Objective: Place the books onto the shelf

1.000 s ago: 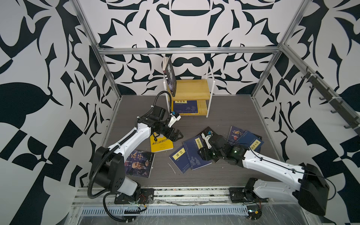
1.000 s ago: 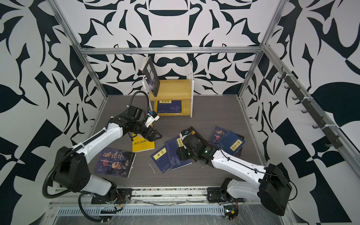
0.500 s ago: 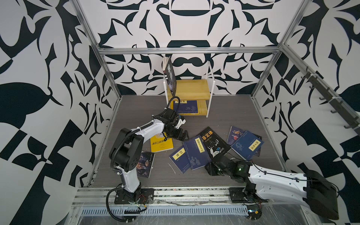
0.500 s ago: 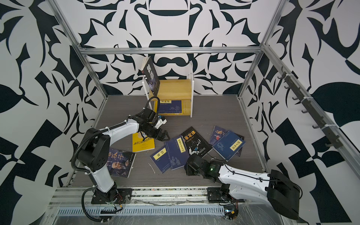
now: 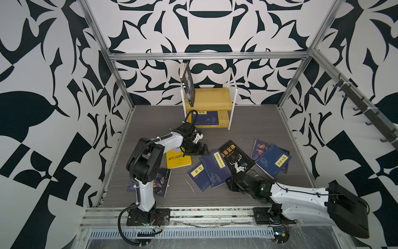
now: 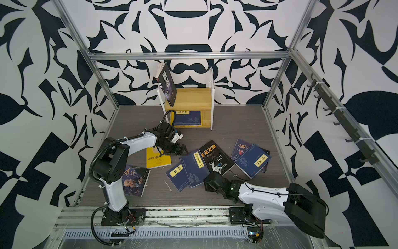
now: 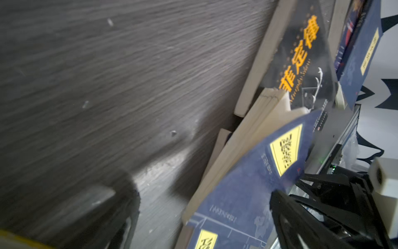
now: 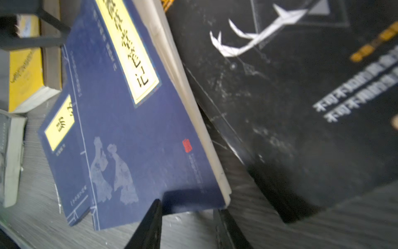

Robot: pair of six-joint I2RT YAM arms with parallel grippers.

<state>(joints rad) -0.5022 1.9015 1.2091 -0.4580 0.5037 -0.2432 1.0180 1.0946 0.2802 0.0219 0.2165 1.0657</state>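
Left gripper (image 5: 199, 151) is hanging with its jaws spread wide and nothing between them, just off the far corner of the scattered pile. The right gripper (image 8: 187, 207) is sitting low at the pile's near end, jaws partly open and, as far as I can tell, empty.

Well beyond the left gripper the shelf (image 5: 210, 100) is standing against the back wall. It is carrying one dark book (image 5: 189, 86), leaning upright on the top board, and one shelved navy book (image 5: 206, 118), lying flat on the lower board.

Between the two grippers the black book (image 5: 235, 158) is lying cover up, the broadest of the group. The long-label navy book (image 5: 215, 168) is lying just beside it with their long edges meeting. Its long axis is running roughly from the right gripper toward the left one, cover up, with the label along the side next to the black book. A small navy book (image 5: 196, 172) is peeking out from under it on the side away from the black one.

These paperbacks are probably light and bendy, with glossy covers that could slip — and a flat one is offering little edge to grab. The long-label navy book is the easier pick, since it is propped on its neighbour and its page edge is lifting off the table. A deep pinch over that raised short edge would take cover and pages together. Held by one corner, it is likely to sag or fan open.
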